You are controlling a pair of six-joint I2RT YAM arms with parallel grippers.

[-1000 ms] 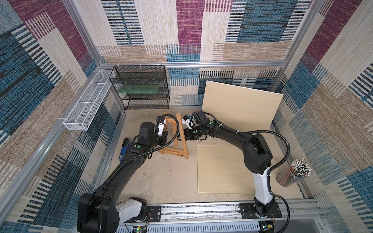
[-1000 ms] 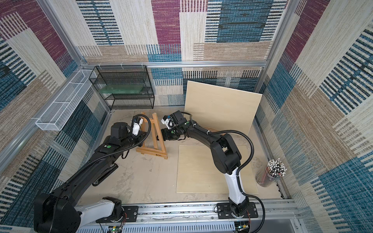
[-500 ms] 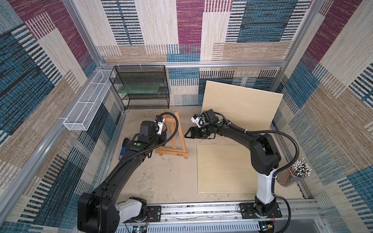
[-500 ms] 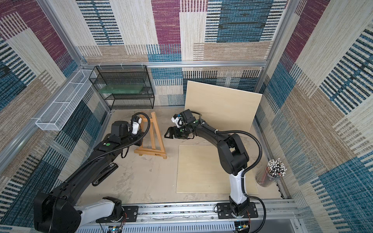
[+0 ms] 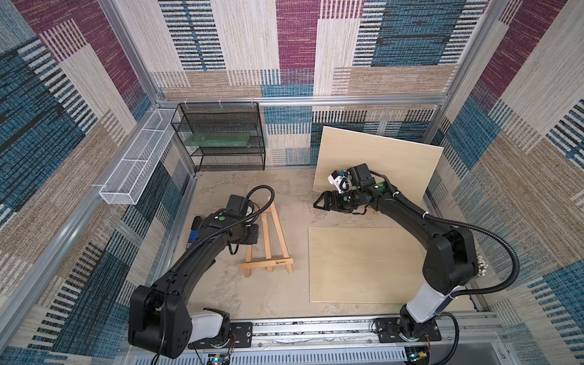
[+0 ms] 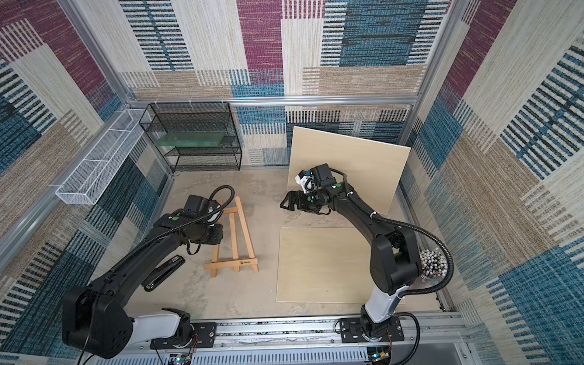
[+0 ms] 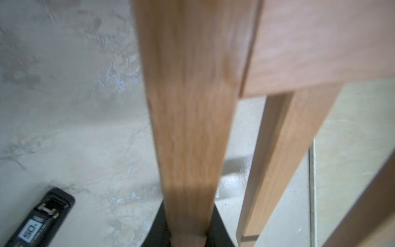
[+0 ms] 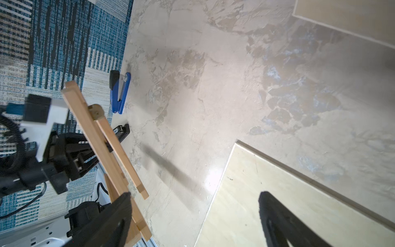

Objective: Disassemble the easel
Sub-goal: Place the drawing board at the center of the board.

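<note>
The wooden A-frame easel (image 5: 274, 235) (image 6: 240, 234) is left of the table's middle, with its cross ledge toward the front. My left gripper (image 5: 254, 234) (image 6: 218, 234) is shut on the easel's left leg. In the left wrist view that leg (image 7: 188, 128) runs out from between the black fingers (image 7: 156, 233). My right gripper (image 5: 319, 203) (image 6: 285, 203) hangs open and empty to the right of the easel's top, well apart from it. The right wrist view shows the easel (image 8: 100, 136) off to one side, beyond one of its wide-set fingers (image 8: 115, 216).
A pale board (image 5: 363, 265) lies flat at the right front and another (image 5: 379, 164) leans on the back wall. A black wire rack (image 5: 221, 139) and white mesh basket (image 5: 136, 161) stand back left. A blue stapler (image 8: 119, 92) and a black one (image 6: 164, 271) lie left. A cup of pens (image 6: 433, 262) sits far right.
My right gripper has come off the easel's top, opened wide and drawn away to the right. The left gripper keeps its hold on the leg, and the easel has moved clearly forward and turned.
</note>
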